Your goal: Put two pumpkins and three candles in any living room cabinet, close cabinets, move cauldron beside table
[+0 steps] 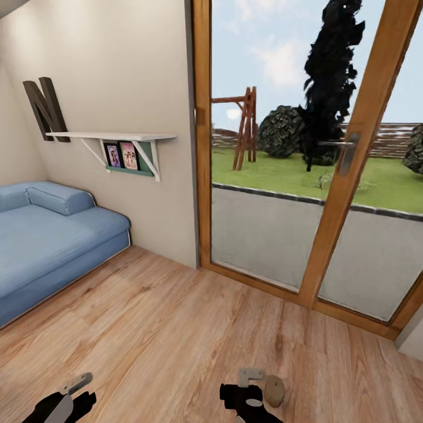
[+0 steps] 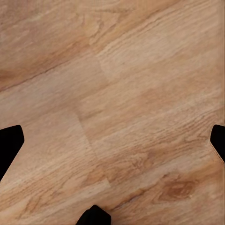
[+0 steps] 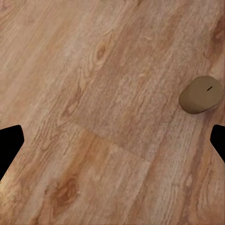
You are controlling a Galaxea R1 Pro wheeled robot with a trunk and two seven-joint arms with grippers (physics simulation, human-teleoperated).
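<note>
Right gripper [image 1: 249,390] bottom center, jaws spread wide over bare wood floor [image 1: 176,329], one candle [image 1: 274,391] lying just beside it; left gripper [image 1: 70,395] bottom left also open; sofa [image 1: 47,235] left edge, glass door [image 1: 305,147] ahead.

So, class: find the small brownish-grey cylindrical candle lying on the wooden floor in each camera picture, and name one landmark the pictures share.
Head view: the small brownish-grey candle lies on the floor near the bottom edge, just beside the right claw.
Left wrist view: no candle in this picture.
Right wrist view: the candle sits near the right edge, above the middle.
Shared landmark: the light wooden plank floor.
</note>
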